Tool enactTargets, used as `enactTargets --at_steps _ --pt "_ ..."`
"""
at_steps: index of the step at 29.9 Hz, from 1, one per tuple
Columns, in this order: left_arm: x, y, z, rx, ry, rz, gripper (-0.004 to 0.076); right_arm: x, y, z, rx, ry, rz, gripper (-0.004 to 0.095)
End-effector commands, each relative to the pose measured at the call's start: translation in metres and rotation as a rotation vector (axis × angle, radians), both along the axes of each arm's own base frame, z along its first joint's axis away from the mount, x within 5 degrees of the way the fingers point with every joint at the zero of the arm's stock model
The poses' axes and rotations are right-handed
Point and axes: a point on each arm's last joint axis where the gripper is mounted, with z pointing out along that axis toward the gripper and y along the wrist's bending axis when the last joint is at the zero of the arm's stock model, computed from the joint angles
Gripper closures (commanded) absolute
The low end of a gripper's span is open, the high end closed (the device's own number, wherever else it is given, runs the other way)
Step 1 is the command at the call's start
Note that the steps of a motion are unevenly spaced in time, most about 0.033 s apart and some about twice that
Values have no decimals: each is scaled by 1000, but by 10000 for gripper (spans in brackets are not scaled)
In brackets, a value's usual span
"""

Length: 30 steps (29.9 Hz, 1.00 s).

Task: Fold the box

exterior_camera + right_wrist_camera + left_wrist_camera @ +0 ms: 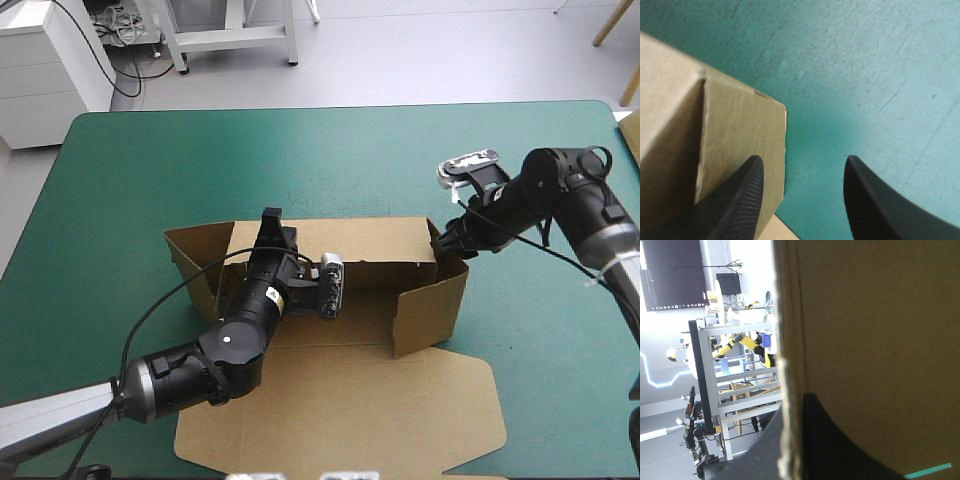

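Note:
The brown box [340, 262] stands mid-table as an open tray, its back and end walls raised and its lid [340, 400] flat toward the front edge. My left gripper [270, 222] reaches over the tray to the back wall near its left end. In the left wrist view the board's edge [787, 340] runs between the nearly closed black fingers [840, 440], so the left gripper [792, 407] is shut on the box. My right gripper [447, 243] is at the box's right end wall [735, 130]. This right gripper [802, 170] is open, one finger over the wall's corner, the other over the cover.
Bare teal-green cover [150, 170] lies behind the box and to its right [875, 75]. The left end flap [190, 255] angles outward. The lid reaches close to the table's front edge.

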Motion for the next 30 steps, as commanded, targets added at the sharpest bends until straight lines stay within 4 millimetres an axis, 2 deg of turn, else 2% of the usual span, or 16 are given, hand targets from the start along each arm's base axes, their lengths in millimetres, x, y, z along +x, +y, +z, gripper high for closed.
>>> enactTargets --at_steps 1,8,15,22,26,30 --pt "-2 4 19 -23 -70 1 731 -24 -1 20 52 -92 26 452" --pt "-2 4 19 -23 -69 -1 731 -54 -1 0 96 -103 80 452" --pt "-2 4 19 -24 -69 -3 731 -79 4 -7 183 -159 179 452" --pt "-3 2 19 -30 -65 -22 731 -85 13 -10 260 -188 201 452" --pt "-3 2 19 -30 -65 -22 731 -84 25 -7 281 -233 173 452" --pt "-3 2 19 -30 -64 -23 731 -85 40 -9 207 -278 128 470"
